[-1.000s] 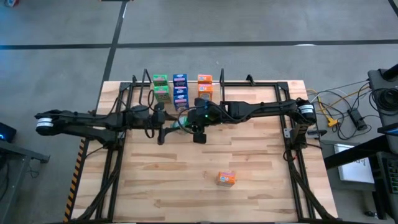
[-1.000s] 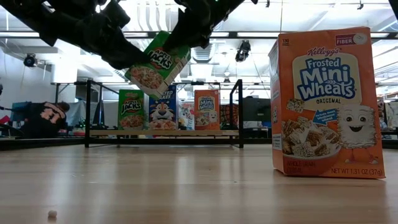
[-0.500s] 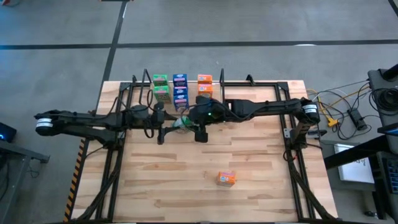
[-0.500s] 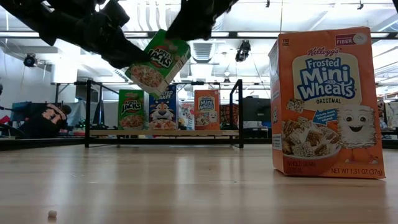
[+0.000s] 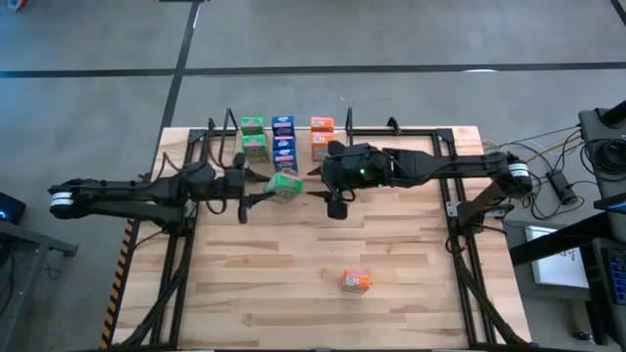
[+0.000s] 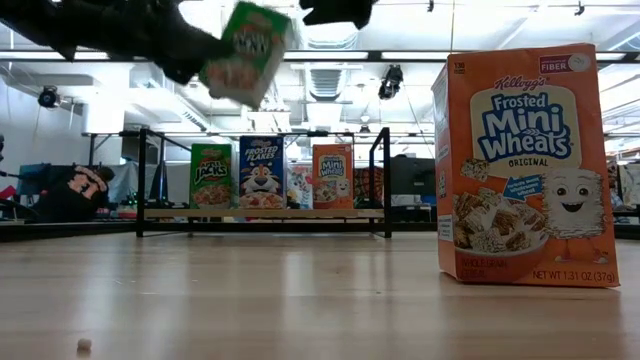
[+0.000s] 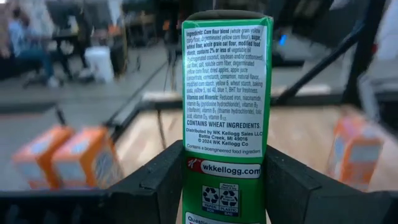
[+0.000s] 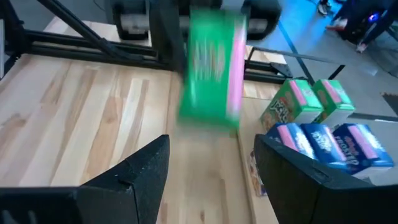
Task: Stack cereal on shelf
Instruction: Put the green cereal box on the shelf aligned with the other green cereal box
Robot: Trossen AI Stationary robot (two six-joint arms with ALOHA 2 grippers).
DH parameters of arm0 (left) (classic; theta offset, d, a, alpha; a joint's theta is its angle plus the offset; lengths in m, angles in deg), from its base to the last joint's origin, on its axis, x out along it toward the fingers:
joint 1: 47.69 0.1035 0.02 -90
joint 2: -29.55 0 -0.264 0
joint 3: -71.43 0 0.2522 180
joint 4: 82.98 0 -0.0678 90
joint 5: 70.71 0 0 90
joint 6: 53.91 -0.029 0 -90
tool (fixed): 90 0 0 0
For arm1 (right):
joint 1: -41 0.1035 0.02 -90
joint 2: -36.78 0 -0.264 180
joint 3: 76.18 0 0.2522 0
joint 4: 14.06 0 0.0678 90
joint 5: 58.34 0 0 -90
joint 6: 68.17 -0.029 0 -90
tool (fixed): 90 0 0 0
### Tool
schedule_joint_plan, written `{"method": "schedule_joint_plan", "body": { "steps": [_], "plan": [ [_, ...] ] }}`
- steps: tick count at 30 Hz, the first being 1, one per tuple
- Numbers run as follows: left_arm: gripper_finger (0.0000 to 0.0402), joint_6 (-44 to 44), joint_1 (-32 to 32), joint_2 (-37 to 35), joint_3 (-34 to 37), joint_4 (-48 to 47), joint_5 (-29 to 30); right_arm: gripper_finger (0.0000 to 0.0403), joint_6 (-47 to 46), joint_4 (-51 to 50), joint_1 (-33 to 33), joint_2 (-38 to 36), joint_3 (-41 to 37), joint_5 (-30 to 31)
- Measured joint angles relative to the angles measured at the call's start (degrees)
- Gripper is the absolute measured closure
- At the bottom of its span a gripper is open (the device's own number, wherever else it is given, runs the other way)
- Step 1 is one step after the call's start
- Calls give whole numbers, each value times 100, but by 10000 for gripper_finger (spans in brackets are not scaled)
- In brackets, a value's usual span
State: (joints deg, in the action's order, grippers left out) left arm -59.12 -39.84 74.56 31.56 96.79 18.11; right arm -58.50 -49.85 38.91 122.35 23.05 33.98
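Observation:
A green cereal box (image 5: 285, 185) hangs in the air over the table's middle, in front of the shelf, with my left gripper (image 7: 224, 186) shut on it. In the low view it (image 6: 248, 52) sits high and tilted. My right gripper (image 8: 208, 180) stands open just right of it (image 5: 318, 188), nothing between its fingers. Green (image 6: 211, 176), blue (image 6: 262, 172) and orange (image 6: 332, 175) boxes stand on the shelf's wood plank (image 6: 170, 213) at the far edge. Another orange box (image 5: 355, 281) stands upright on the table near the front. My left gripper pinches the green box at its lower end (image 7: 199, 186), one finger (image 7: 155, 183) on each broad face, the narrow printed side toward the wrist camera. The fingers come level from the table's left. The box is lifted clear of the table and leans in the low view.
Black arm-mount frames (image 5: 186, 196) run along both table sides and behind the shelf. The large-looking orange box (image 6: 520, 165) fills the low view's right. Cables and gear (image 5: 548, 181) lie off the table's right edge. A person (image 6: 70, 190) sits in the room behind.
My right gripper has come off the green box and drawn back toward the table's right edge and upward. My left gripper has risen with the box, which now sits higher than before and stays clear of the table.

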Motion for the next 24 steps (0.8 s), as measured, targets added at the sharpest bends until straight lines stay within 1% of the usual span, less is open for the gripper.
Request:
{"method": "schedule_joint_plan", "body": {
  "steps": [2, 4, 9, 13, 15, 18, 21, 24],
  "plan": [
    [239, 1, -62, -180, 14, 162, -132, 179, -2, 386, 20, -128, -427, 1],
    [239, 2, -138, -345, 34, 239, -152, 179, -51, 1008, 25, -282, -918, 7],
    [239, 3, -245, -467, 171, 1065, -141, 179, -66, 3545, 38, -270, -2285, -140],
    [239, 42, -246, -438, 245, 1514, -116, 179, -117, 5445, 36, -79, -3013, -378],
    [239, 95, -246, -406, 256, 1631, -84, 179, -202, 6274, 36, 56, -3230, -394],
    [239, 133, -246, -331, 258, 1767, -81, 179, -260, 7051, 38, 319, -3332, -407],
    [239, 145, -246, -262, 258, 1939, -81, 179, -258, 7447, 36, 583, -3286, -404],
    [239, 149, -246, -192, 258, 2019, -79, 179, -234, 7498, 36, 819, -3127, -385]
  ]
}}
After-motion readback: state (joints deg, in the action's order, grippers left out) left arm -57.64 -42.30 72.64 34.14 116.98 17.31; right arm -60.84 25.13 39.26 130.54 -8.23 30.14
